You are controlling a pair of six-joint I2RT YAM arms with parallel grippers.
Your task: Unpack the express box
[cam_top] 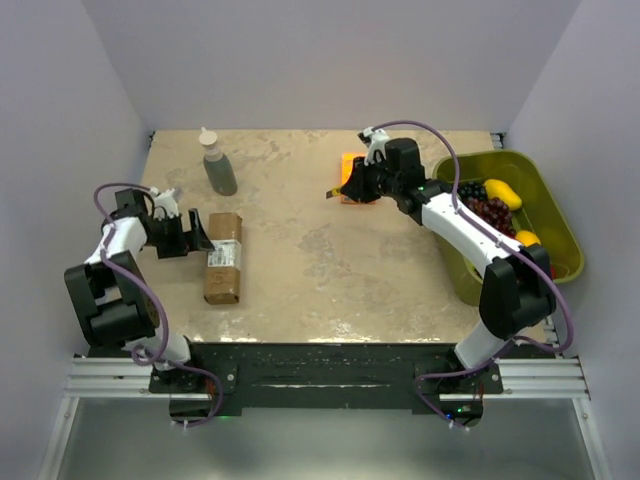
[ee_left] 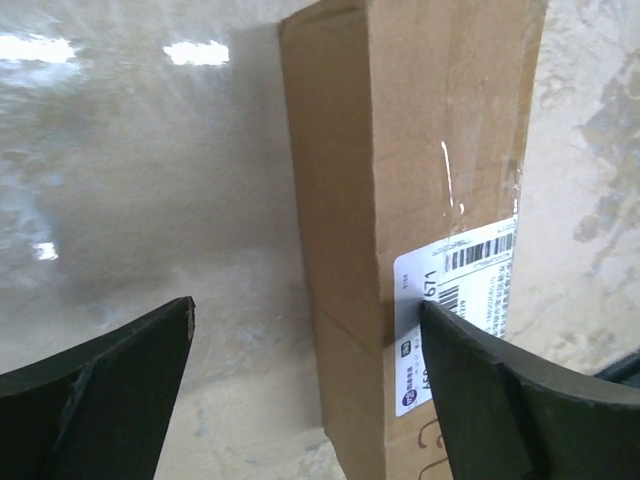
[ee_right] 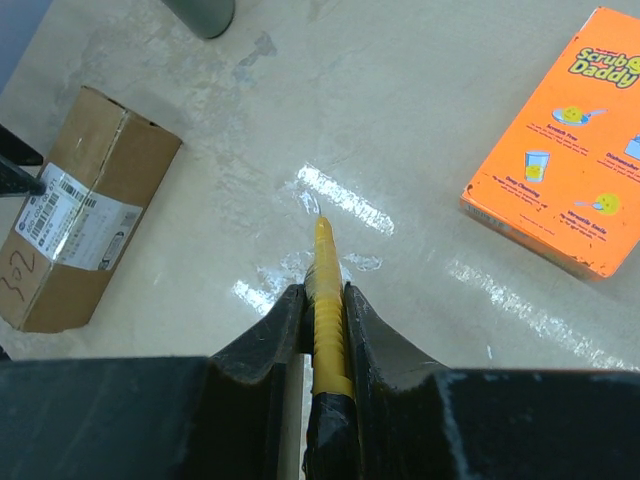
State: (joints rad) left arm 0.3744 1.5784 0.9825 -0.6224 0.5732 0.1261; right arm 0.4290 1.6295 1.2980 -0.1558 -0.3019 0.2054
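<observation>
The left gripper (ee_left: 307,305) is hanging wide open beside the cardboard box (cam_top: 223,258), while the right gripper (ee_right: 322,292) is clamping a yellow cutter (ee_right: 322,258).

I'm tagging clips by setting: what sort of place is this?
Likely a robotics test cell: plain white walls enclose a beige stone-look tabletop, and two black-and-white robot arms stand on an aluminium rail.

Open worktop (cam_top: 320,250) between express box (cam_top: 223,258) and Scrub Daddy box (ee_right: 565,150); bottle (cam_top: 217,165) stands beyond the express box, green bin (cam_top: 555,210) lines right edge.
</observation>
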